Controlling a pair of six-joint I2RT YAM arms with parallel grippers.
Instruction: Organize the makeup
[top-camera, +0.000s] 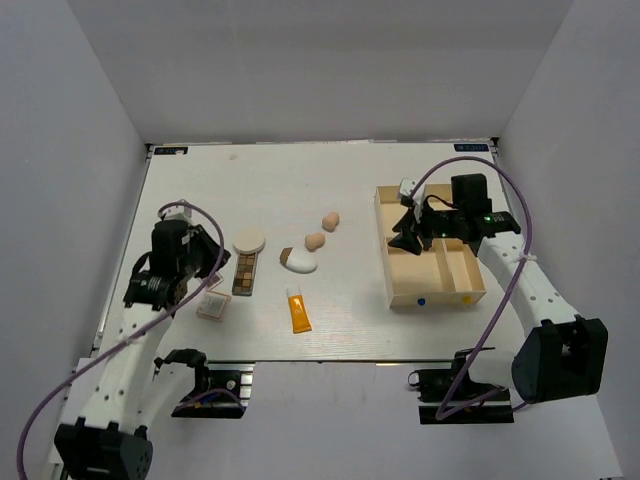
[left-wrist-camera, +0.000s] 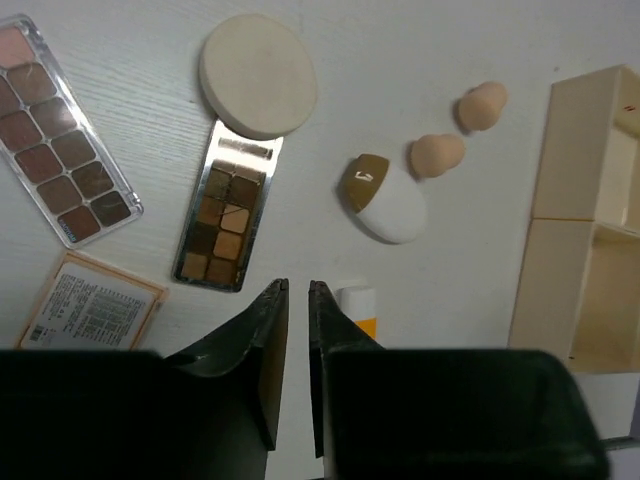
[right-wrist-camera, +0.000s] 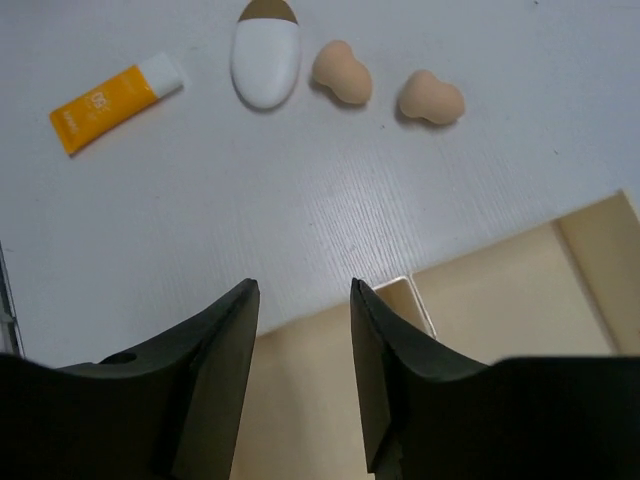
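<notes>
The makeup lies on the white table. A round cream puff (top-camera: 249, 240) touches the top of a brown eyeshadow palette (top-camera: 245, 273). A white-and-brown teardrop sponge (top-camera: 298, 262), two peach egg sponges (top-camera: 315, 241) (top-camera: 330, 220) and an orange tube (top-camera: 298, 310) lie mid-table. A square pinkish compact (top-camera: 214, 305) lies front left. My left gripper (left-wrist-camera: 298, 287) hovers above the table near the brown palette (left-wrist-camera: 225, 215), its jaws nearly together with nothing between them. My right gripper (right-wrist-camera: 300, 285) is open and empty over the left wall of the wooden box (top-camera: 455, 275).
A second, clear-cased palette (left-wrist-camera: 60, 150) lies left of the brown one, with the compact (left-wrist-camera: 90, 305) below it. The pale wooden compartment box (right-wrist-camera: 500, 280) stands at the right, with its compartments bare where visible. The grey walls close in on both sides.
</notes>
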